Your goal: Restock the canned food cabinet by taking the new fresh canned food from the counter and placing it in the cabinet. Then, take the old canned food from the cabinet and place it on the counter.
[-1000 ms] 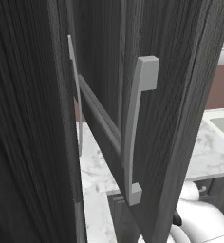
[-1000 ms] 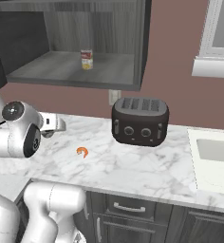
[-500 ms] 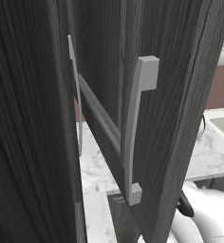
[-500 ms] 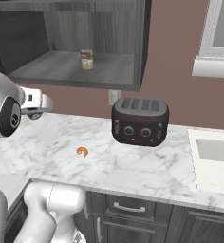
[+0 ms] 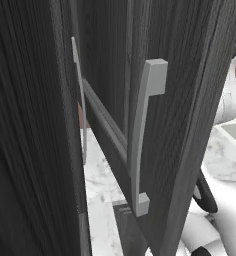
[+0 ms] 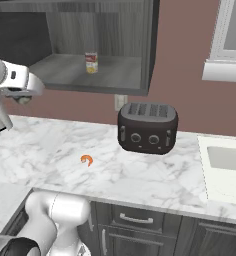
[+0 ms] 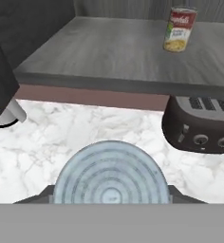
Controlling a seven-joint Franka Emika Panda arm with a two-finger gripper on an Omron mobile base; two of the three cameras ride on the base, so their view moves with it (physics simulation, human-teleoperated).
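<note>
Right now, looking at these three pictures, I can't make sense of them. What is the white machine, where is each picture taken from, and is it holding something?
It is a white robot arm on a driving base in a rendered kitchen. Two cameras ride behind it. The left one looks almost straight at a dark cabinet door with a pale bar handle. The right one shows the marble counter with a black toaster and a small orange thing, and above it the open cabinet with one can on its shelf. The third camera sits on the hand: the round ribbed metal disc at its bottom looks like the end of a can it holds, with the fingers showing as dark wedges on both sides.
</note>
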